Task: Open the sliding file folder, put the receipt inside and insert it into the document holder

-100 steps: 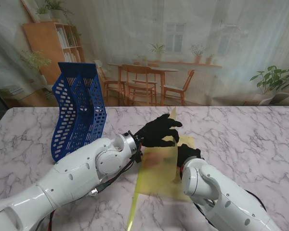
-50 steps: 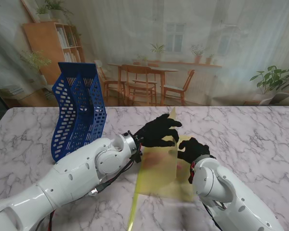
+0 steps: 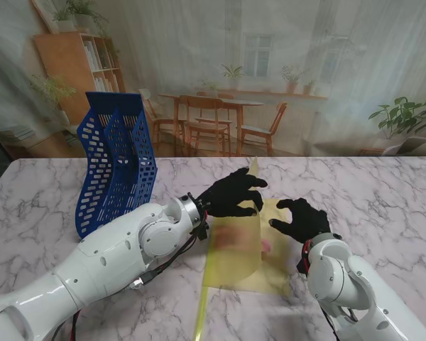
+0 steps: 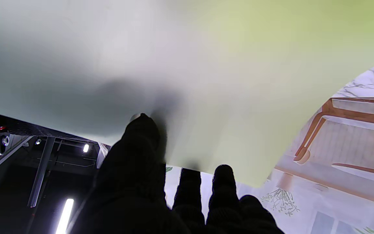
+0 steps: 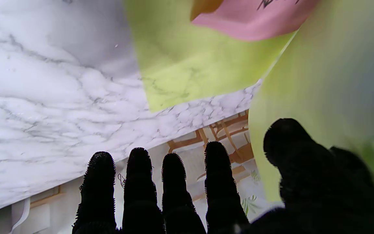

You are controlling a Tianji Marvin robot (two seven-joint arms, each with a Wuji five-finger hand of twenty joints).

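Lying open mid-table, the yellow folder (image 3: 236,249) shows a pink receipt (image 3: 264,245) inside; left hand (image 3: 231,193) pinches its raised cover, right hand (image 3: 298,219) hovers spread and empty. White marble table (image 3: 383,199); blue holder (image 3: 117,160) far left; dining-room backdrop (image 3: 270,71).

Yellow-green folder (image 3: 234,249), pink receipt (image 5: 252,16), blue mesh holder (image 3: 117,160), grey-veined white marble table (image 3: 383,192).

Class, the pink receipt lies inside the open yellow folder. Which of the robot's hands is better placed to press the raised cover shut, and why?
The left hand: it grips the raised cover of the folder, above the receipt. The right hand hovers open beside it, holding nothing.
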